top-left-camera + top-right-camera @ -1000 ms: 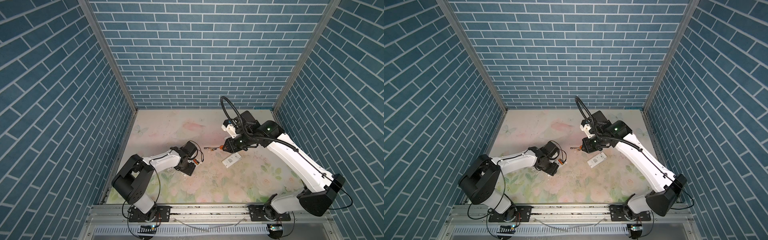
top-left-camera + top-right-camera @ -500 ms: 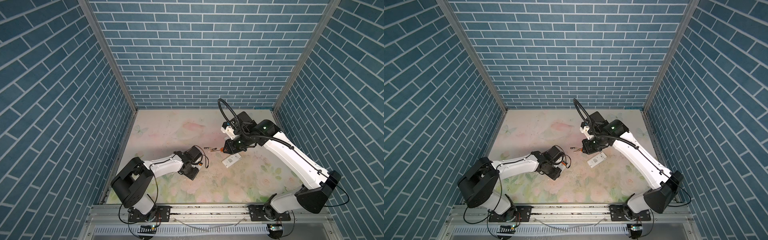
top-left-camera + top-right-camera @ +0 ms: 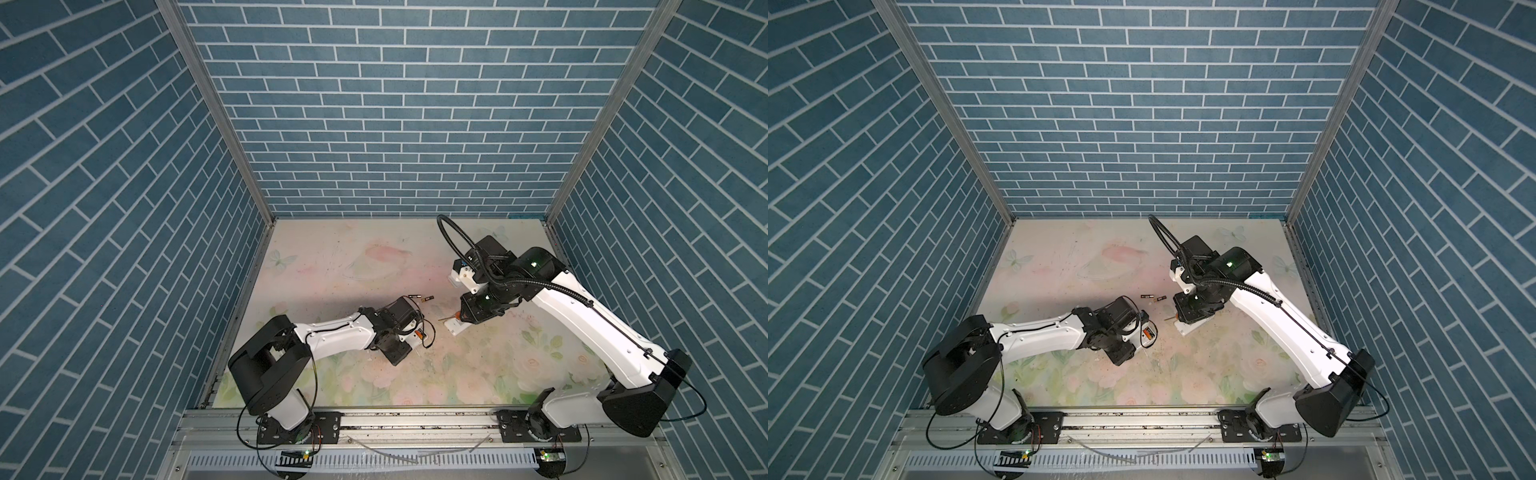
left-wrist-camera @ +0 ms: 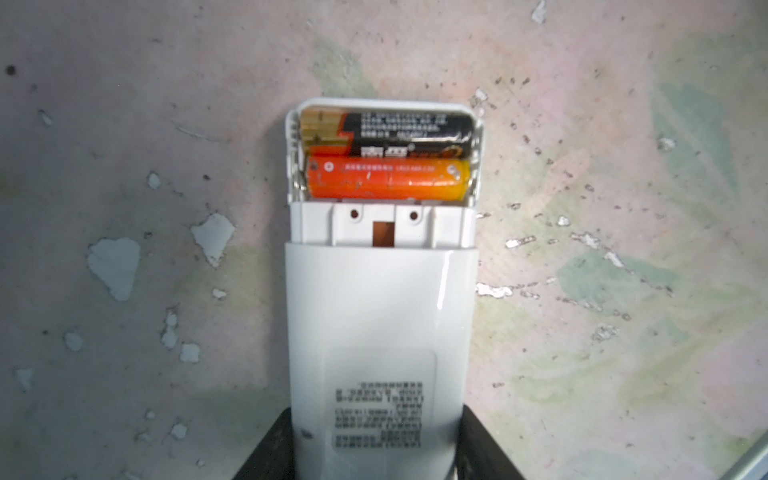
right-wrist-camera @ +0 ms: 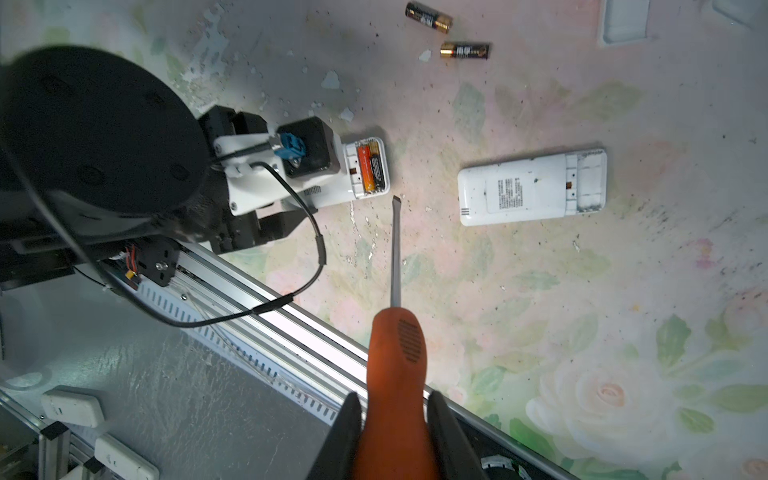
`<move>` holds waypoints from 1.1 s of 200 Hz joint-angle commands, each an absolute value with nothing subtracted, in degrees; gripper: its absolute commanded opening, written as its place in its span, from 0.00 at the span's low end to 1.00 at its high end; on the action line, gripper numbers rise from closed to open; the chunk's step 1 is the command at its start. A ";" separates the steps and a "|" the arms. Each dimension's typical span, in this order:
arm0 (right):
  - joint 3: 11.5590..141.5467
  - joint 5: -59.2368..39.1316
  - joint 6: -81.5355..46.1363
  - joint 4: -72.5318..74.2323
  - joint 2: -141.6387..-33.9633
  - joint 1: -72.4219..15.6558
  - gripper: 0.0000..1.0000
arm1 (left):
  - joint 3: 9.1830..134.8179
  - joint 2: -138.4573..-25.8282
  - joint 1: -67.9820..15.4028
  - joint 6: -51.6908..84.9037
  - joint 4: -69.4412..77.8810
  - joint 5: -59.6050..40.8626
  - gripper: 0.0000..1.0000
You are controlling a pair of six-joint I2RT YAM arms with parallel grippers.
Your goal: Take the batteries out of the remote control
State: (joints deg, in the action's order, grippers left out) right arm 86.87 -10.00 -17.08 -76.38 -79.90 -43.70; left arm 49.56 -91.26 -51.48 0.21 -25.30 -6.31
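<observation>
- Grips a white remote (image 4: 380, 299) by its two long sides in the left gripper (image 4: 376, 453), with the black fingers (image 4: 270, 453) pressed flush against the casing at the label end.
- Leaves the battery bay uncovered at the other end of the remote.
- Holds two batteries side by side in that bay: a black battery (image 4: 390, 131) against the end wall and an orange battery (image 4: 386, 178) touching it on the label side.
- Cannot tell whether the remote rests on the table (image 3: 332, 266) or hangs just above it.
- Clamps the orange handle of a screwdriver (image 5: 395, 340) in the right gripper (image 5: 395, 436), which is closed on both sides of the handle.
- Points the flat blade toward the open end of the remote, with the tip near it but apart from it in both top views.
- Shows a second remote (image 5: 532, 187) lying flat on the table, back up and bay uncovered; in a top view (image 3: 457, 328) it sits partly under the right gripper.
- Shows a loose battery (image 5: 464, 50) and a second loose battery (image 5: 429, 16) on the table, black with gold ends, near each other but not touching.
- Places this pair, in both top views, farther back than both remotes, between the two arms.
</observation>
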 commanded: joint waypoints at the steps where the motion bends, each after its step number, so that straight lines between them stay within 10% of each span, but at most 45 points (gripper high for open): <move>1: 84.79 -8.64 -16.20 -78.78 -79.62 -44.19 0.00 | 50.01 -92.60 -52.11 -2.06 -23.43 -6.59 0.44; 220: 77.77 -14.18 -8.14 -68.02 -86.71 -44.74 0.00 | 50.27 -94.92 -54.92 -2.56 -21.62 -5.54 0.41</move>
